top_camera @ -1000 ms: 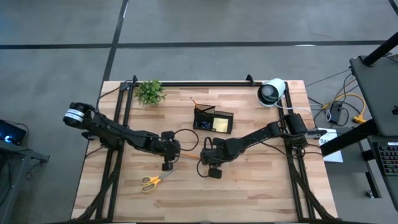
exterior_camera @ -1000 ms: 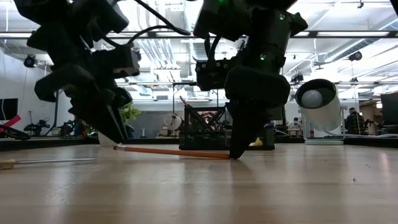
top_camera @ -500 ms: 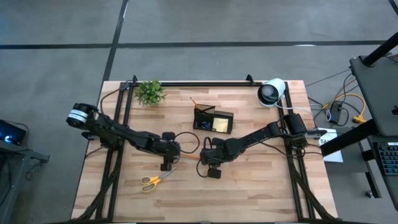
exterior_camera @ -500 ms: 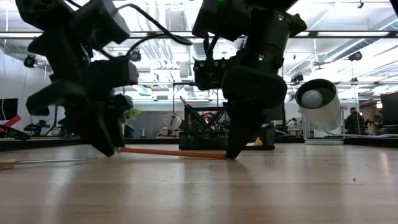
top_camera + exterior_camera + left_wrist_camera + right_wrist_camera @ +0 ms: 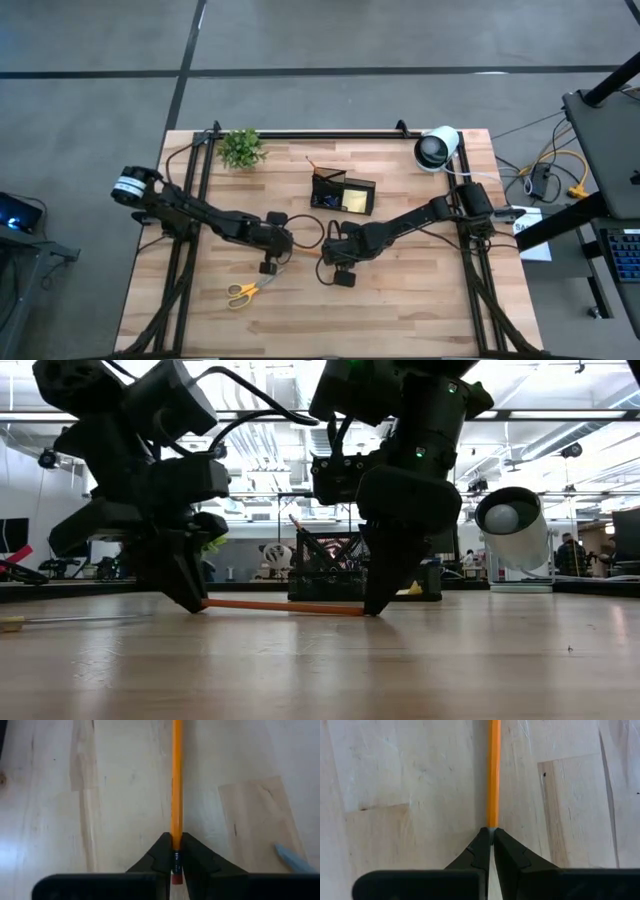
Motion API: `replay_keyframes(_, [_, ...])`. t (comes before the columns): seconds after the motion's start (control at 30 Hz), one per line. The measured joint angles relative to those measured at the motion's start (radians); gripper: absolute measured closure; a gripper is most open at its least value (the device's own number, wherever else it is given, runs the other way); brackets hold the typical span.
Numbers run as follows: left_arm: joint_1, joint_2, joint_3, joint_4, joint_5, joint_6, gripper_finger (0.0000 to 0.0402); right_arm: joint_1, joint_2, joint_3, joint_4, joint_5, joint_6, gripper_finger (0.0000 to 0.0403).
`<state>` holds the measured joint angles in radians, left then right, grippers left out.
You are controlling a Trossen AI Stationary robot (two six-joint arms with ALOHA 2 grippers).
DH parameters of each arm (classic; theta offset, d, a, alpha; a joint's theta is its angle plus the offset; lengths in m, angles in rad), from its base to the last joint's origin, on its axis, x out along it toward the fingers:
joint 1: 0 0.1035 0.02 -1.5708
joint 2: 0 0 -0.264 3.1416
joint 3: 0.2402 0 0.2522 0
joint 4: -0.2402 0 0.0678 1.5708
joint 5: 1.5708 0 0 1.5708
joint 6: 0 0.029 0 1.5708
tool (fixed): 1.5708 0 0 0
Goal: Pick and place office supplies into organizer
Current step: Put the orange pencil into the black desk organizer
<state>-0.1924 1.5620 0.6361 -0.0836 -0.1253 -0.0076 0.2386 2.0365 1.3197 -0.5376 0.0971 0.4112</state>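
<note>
Looking down, you see the black mesh organizer (image 5: 342, 192) at the table's middle, toward the far side, with a yellow sticky-note pad (image 5: 354, 203) in its right compartment and an orange pencil standing in the left. Bare wood (image 5: 400, 310) stretches across the near side; only the yellow-handled scissors (image 5: 241, 292) lie there, near-left. Your orange pencil (image 5: 285, 605) lies flat on the table between both arms. The left gripper (image 5: 174, 862) is clamped on its eraser end, and the right gripper (image 5: 491, 851) is pinched on the other tip.

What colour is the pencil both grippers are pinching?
Orange pencil with a pinkish-red eraser end; the left wrist view shows it best.
</note>
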Motion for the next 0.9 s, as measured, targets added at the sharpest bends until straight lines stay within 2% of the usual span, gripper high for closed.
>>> replay_keyframes(0.17, [0.009, -0.007, 0.03, -0.066, -0.026, 0.06, 0.0394, 0.02, -0.005, 0.022, -0.031, 0.016, -0.001, 0.0394])
replay_keyframes(0.3, [0.032, -0.052, 0.111, -0.319, -0.134, 0.155, 0.0396, 0.064, -0.074, 0.028, -0.117, 0.061, 0.021, 0.0389])
replay_keyframes(0.47, [0.079, -0.127, 0.317, -0.65, -0.319, 0.335, 0.0396, 0.156, -0.191, 0.024, -0.381, 0.253, 0.174, 0.0374])
replay_keyframes(0.53, [0.107, -0.143, 0.432, -0.707, -0.408, 0.462, 0.0396, 0.2, -0.237, 0.016, -0.485, 0.33, 0.282, 0.0369])
replay_keyframes(0.6, [0.142, -0.152, 0.555, -0.781, -0.49, 0.606, 0.0396, 0.24, -0.269, 0.006, -0.555, 0.364, 0.382, 0.0365])
replay_keyframes(0.73, [0.233, -0.095, 0.801, -0.863, -0.616, 0.867, 0.0396, 0.289, -0.308, -0.022, -0.603, 0.435, 0.535, 0.0363])
replay_keyframes(0.9, [0.337, 0.057, 1.001, -0.971, -0.72, 1.106, 0.0396, 0.301, -0.31, -0.035, -0.592, 0.505, 0.591, 0.0363])
